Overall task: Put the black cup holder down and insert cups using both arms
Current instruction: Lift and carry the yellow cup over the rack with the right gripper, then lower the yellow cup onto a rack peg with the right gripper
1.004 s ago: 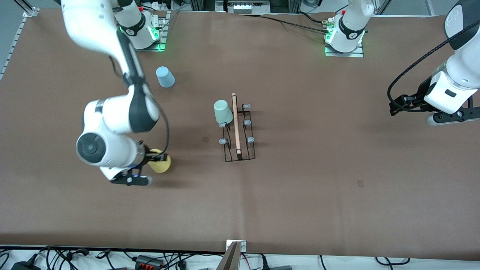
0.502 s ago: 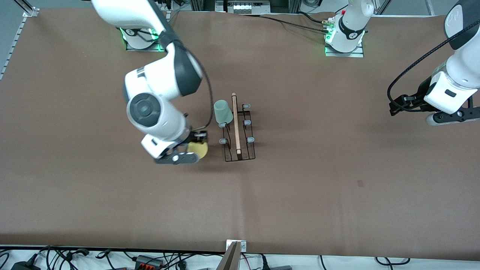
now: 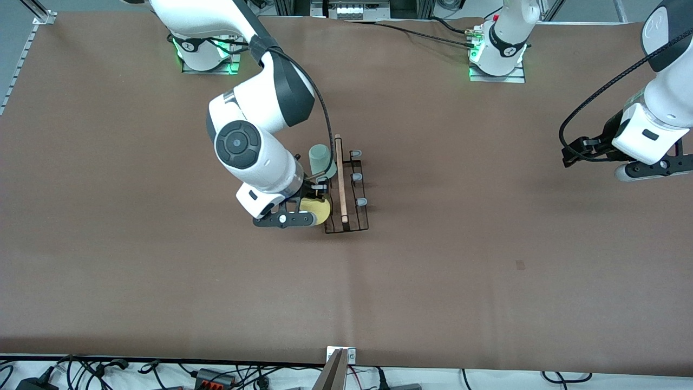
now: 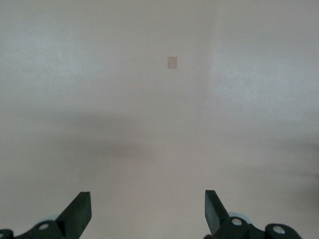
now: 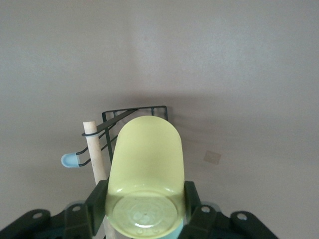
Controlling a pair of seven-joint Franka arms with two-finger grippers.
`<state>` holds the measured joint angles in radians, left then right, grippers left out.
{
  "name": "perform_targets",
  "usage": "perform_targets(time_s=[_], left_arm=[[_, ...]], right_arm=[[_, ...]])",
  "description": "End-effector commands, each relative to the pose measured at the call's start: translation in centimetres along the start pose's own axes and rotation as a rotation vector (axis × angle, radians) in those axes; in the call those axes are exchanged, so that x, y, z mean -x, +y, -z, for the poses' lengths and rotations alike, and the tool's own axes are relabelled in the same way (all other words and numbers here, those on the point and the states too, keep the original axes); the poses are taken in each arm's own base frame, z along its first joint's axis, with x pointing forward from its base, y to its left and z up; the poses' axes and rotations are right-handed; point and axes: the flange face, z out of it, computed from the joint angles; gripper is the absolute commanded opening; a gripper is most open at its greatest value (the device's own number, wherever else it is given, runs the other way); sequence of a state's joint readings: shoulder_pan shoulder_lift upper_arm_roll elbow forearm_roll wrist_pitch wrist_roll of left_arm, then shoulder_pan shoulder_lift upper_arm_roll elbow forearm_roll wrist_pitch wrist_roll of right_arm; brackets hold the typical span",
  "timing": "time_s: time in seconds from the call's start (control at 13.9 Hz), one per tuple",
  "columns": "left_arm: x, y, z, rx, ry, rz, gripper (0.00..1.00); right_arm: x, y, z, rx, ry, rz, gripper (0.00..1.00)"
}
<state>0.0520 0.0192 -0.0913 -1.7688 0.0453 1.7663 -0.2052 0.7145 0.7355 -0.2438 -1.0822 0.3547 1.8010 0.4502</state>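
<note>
Right gripper [image 3: 308, 208] clamped on pastel yellow plastic cup [image 3: 318, 210], just beside thin black wire cup holder [image 3: 345, 187], probably lining up a peg. Mint green cup [image 3: 320, 158] already racked. Left gripper [image 3: 647, 169] wide open, empty, waiting well apart.

a: even, bright overhead light on the brown matte table [image 3: 465, 260]; soft shadows spread under the big white right arm [image 3: 254, 135] and beside the thin black wire cup holder [image 3: 346, 211].

b: the left wrist view looks pale, washed and hazy. in the right wrist view the glossy yellow plastic cup [image 5: 145, 174] stays sharp, with a dark shadow on the table past it.
</note>
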Motion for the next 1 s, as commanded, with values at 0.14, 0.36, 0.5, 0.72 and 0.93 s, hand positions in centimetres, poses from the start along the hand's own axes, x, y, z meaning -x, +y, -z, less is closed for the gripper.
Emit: perform_targets(time_s=[0.14,0.36,0.5,0.72,0.93], left_arm=[[-0.2,-0.1,0.6,-0.018,0.003,-0.021,1.00],[-0.2,-0.1,0.6,-0.018,0.003,-0.021,1.00],[-0.2,-0.1,0.6,-0.018,0.003,-0.021,1.00],[-0.2,0.0,0.6,-0.017,0.002,-0.021,1.00],[-0.2,-0.1,0.6,-0.017,0.002,-0.019,1.00]], right_arm=[[0.7,-1.1,-1.6,-0.028,-0.053,-0.009,0.25],[0.6,-1.0,-2.1,-0.018,-0.055,-0.007,0.25],[0.4,-0.8,-3.0,-0.007,-0.062,-0.009,0.25],[0.3,-0.7,-4.4,0.026,-0.064,-0.005,0.25],[0.3,-1.0,-5.6,0.038,-0.061,0.002,0.25]])
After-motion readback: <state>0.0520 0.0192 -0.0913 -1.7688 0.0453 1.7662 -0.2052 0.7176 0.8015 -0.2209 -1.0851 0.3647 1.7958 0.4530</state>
